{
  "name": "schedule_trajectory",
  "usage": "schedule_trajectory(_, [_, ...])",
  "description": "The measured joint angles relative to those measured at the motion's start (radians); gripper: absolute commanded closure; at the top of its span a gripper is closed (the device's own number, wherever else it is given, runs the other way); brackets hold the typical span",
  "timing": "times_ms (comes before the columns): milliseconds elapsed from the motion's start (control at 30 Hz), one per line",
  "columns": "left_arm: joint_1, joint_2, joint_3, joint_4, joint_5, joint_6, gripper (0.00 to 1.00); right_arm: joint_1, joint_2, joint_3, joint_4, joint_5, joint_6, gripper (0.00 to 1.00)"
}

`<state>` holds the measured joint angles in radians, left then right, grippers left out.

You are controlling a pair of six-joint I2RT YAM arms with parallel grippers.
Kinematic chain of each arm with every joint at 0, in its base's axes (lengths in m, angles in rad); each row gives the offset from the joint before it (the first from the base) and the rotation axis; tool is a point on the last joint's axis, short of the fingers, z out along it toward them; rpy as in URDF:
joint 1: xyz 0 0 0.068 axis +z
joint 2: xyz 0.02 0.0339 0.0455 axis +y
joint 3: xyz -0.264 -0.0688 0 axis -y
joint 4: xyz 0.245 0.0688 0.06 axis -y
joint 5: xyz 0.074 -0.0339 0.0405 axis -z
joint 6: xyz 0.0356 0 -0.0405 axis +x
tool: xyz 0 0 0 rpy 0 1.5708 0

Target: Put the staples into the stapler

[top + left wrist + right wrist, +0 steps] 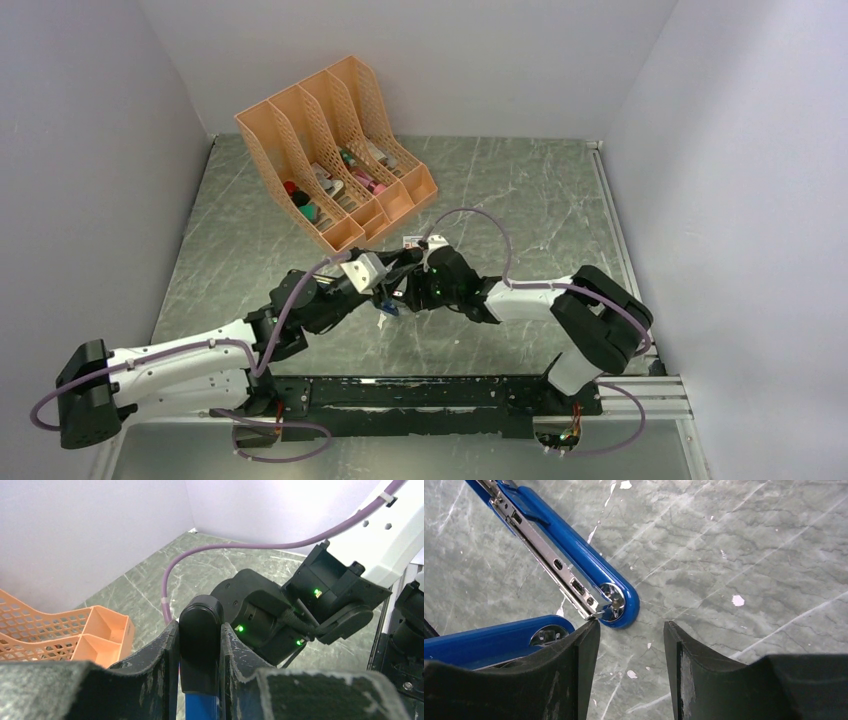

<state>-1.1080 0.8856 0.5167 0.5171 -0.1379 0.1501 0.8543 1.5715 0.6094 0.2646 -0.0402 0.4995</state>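
Left gripper (199, 640) clamped on open blue plastic stapler (579, 555); right gripper (631, 630), fingers parted, empty, could knock its tip sideways.

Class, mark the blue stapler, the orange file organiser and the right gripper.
blue stapler (588, 560): right wrist view, blue edge of the opened arm.
orange file organiser (395, 205): top external view, low front wall.
right gripper (631, 627): right wrist view, midway between its fingertips.

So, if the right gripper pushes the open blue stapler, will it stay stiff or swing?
The stapler looks rigid, plastic over a metal channel, so it should not bend. Being hinged open, its two halves may swing when pushed. The left gripper clamps its black end, so it probably will not slide away.
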Motion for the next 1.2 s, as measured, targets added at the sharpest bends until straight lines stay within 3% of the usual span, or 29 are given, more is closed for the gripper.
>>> schedule_trajectory(400, [0.000,-0.030,0.000,0.087,-0.014,0.030,0.93,0.031,-0.057,-0.023,-0.053,0.018,-0.029,0.41])
schedule_trajectory(567, [0.000,-0.133,0.012,0.065,0.004,0.042,0.93,0.032,-0.245,-0.098,-0.085,0.085,-0.106,0.38])
schedule_trajectory(700, [0.000,-0.208,0.033,0.039,0.040,0.044,0.93,0.031,-0.485,-0.157,-0.045,0.105,-0.239,0.35])
schedule_trajectory(800, [0.000,-0.253,0.046,0.008,0.072,0.045,0.93,0.031,-0.650,-0.186,0.019,0.025,-0.376,0.33])
schedule_trajectory(967, [0.000,-0.288,0.058,-0.043,0.134,0.048,0.93,0.031,-0.777,-0.188,0.091,-0.159,-0.554,0.31])
schedule_trajectory(1200, [0.000,-0.271,0.067,-0.050,0.239,0.043,0.93,0.031,-0.669,-0.086,0.148,-0.424,-0.686,0.31])
